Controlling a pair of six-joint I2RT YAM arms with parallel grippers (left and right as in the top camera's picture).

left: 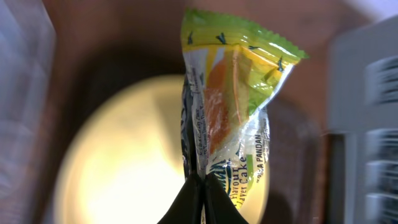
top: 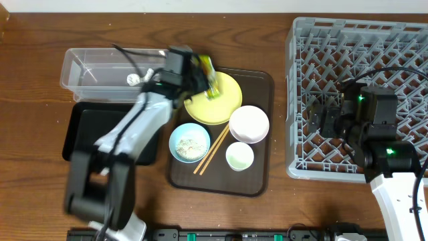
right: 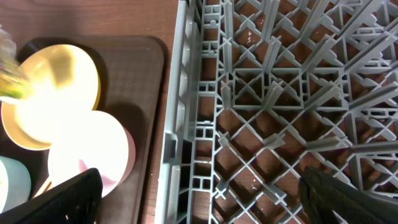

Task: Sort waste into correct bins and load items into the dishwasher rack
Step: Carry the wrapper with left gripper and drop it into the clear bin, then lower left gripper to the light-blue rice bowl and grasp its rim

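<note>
My left gripper (top: pixel 200 75) is shut on the yellow-green snack wrapper (top: pixel 209 77) and holds it above the yellow plate (top: pixel 224 104); the left wrist view shows the wrapper (left: pixel 230 99) pinched between the jaws (left: pixel 203 186) over the plate (left: pixel 124 168). The white bowl (top: pixel 249 124), the light blue bowl (top: pixel 189 142) with rice grains, the pale green cup (top: pixel 239 156) and the chopsticks (top: pixel 212 149) lie on the brown tray. My right gripper (right: pixel 199 193) is open and empty over the left edge of the grey dishwasher rack (top: pixel 394 40).
The clear tub (top: pixel 93 70) at the back left holds a small white scrap (top: pixel 133 79). The black tray (top: pixel 80 130) lies in front of it. The brown serving tray (top: pixel 257 181) sits between them and the rack (right: pixel 280 93).
</note>
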